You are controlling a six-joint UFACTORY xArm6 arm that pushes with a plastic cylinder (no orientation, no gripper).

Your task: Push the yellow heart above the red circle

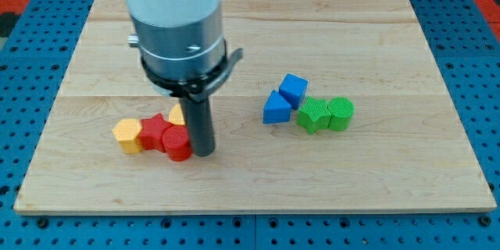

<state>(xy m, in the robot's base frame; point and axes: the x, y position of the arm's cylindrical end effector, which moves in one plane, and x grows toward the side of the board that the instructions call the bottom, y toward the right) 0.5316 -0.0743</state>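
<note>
My tip (203, 153) has no claw to open or close; it rests just right of the red circle (177, 145), touching it. The yellow heart (177, 115) peeks out behind the rod, just far of the circle. A red star (155, 130) and a yellow hexagon (126, 135) crowd in from the left. The wooden board (258, 31) lies wide open toward the far edge; the near edge is closer. Well to the right sit a blue cube (294, 89), a blue triangle (274, 109) and two green blocks (326, 115).

A wooden board (359, 180) fills most of the frame over a blue pegboard surface (31, 55). Lower left lie a yellow hexagon block (126, 136) and a red star block (157, 131), touching. Right of centre cluster a blue cube (293, 89), blue triangle (275, 109), green star (314, 115) and green cylinder (341, 114).
</note>
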